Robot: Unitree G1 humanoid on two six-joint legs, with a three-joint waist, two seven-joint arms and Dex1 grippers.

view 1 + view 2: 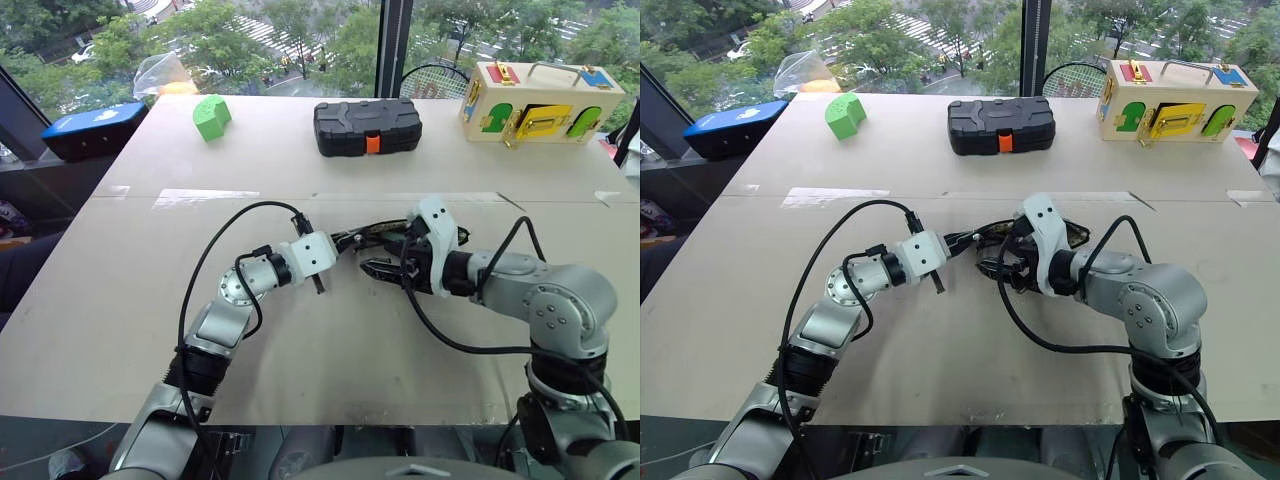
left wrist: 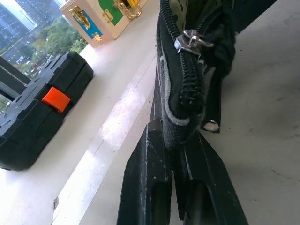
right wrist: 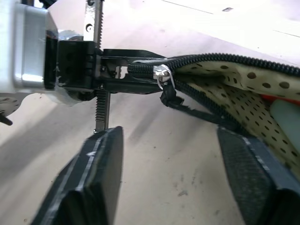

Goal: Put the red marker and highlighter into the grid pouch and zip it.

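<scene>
With the pouch (image 3: 243, 89) end pinched in the closed left claw (image 2: 180, 154), zipping is the step in hand. Right claw (image 3: 171, 164) stands open just short of the zipper pull (image 3: 163, 75); marker and highlighter seem inside. Next: pull must be gripped and drawn along.

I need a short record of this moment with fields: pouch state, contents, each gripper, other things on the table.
pouch: grid pouch is held up off the table, zipper open, slider at the end near the left gripper
contents: pale green and red parts show inside the dotted lining
left gripper: shut on the pouch end
right gripper: open, facing the slider, holding nothing
others: black case, green block, wooden latch box
</scene>
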